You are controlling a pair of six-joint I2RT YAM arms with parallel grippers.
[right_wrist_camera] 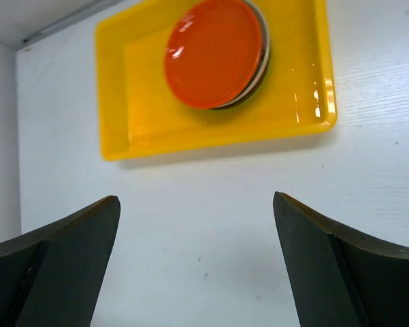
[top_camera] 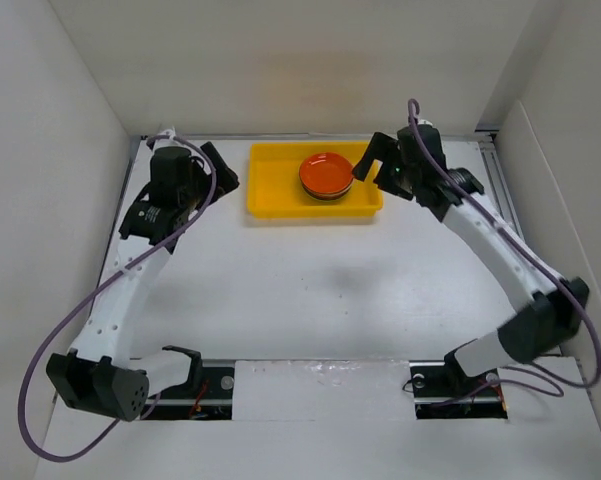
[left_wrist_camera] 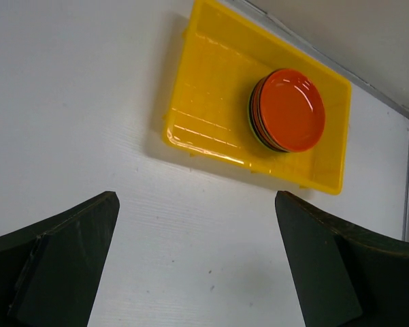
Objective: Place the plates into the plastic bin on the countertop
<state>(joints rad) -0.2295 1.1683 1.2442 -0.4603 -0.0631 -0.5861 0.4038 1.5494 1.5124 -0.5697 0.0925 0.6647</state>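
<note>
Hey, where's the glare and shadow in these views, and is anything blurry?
Right wrist: bright glare on the right rim of the plastic bin, a glint on the top orange plate; near fingers soft and dark. Left wrist: light streaks on the bin floor, its shadow on the countertop. Top external: even light, faint yellow cast on the back wall.

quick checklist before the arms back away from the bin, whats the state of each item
1. Stack of plates inside the plastic bin: ok.
2. Right gripper open and holding nothing: ok.
3. Left gripper open and holding nothing: ok.
4. No plate lying loose on the countertop: ok, none in any view.
5. All eight plates in the stack: cannot tell; only the top orange plate and a few edges under it show.
6. Both grippers apart from the bin's rim: ok, judging by the wrist views.
</note>
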